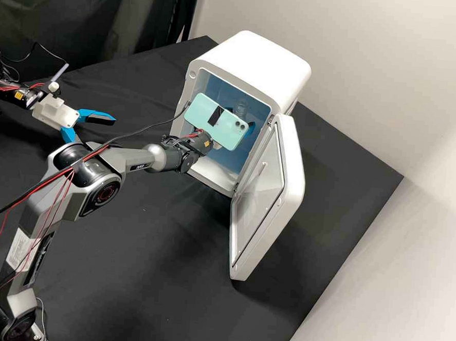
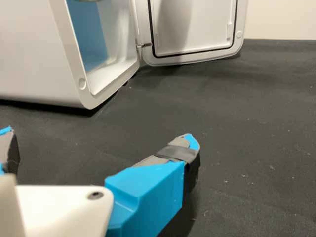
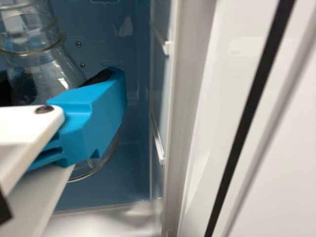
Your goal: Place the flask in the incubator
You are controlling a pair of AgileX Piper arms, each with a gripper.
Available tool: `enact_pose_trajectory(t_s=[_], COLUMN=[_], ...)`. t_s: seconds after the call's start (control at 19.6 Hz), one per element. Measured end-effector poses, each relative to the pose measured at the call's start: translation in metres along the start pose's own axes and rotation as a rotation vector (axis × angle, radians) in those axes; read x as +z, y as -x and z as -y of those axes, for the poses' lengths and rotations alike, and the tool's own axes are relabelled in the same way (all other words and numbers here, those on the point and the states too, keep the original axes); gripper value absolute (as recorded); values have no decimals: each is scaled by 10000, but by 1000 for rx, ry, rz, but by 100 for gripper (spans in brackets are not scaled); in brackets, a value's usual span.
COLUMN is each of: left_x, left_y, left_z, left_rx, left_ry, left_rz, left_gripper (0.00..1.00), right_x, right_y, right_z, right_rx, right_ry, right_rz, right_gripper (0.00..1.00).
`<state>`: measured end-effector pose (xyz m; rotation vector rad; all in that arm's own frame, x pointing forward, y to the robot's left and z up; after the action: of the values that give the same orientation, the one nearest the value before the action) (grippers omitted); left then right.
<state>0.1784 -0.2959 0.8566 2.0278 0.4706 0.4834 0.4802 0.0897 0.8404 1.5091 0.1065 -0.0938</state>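
A clear glass flask point(image 3: 42, 64) is held above the floor inside the blue chamber of the white incubator point(image 1: 260, 64); its neck point(image 1: 240, 108) peeks over the mint-green wrist camera. My right gripper point(image 3: 54, 91) is inside the chamber, shut on the flask's conical body, with one blue finger point(image 3: 98, 111) pressed against the glass. The other finger is hidden. The incubator door point(image 1: 270, 193) hangs wide open to the right. My left gripper point(image 1: 89, 127) hovers over the bench at the far left, open and holding nothing, facing the incubator point(image 2: 89, 54).
The black bench point(image 1: 171, 249) spreads out in front of the incubator. Its edge runs diagonally on the right, with a pale wall behind. Red and black cables trail along the right arm point(image 1: 83, 172). Shelf rails point(image 3: 159, 143) line the chamber wall beside the flask.
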Motion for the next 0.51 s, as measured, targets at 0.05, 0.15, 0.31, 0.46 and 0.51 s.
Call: enact_pose_trajectory(t_s=[0.05,0.15,0.31,0.46,0.51], left_x=[-1,-1,-1,-1,-1], left_y=[-1,-1,-1,-1,-1], left_z=[4,4,4,4,4], left_rx=[-2,-2,-2,-2,-2], left_ry=[0,0,0,0,0], left_rz=[0,0,0,0,0], left_gripper=[100,100,100,100,100], right_x=[-7,-7,20,43,55], right_y=[-10,-51,-103,-154,-168], right_z=[-9,0,39,84,104], right_rx=[-1,-7,-44,-70,-80], right_ry=[-12,-19,-12,-17,-13], right_rz=[1,-5,4,6,7], right_gripper=[0,0,0,0,0])
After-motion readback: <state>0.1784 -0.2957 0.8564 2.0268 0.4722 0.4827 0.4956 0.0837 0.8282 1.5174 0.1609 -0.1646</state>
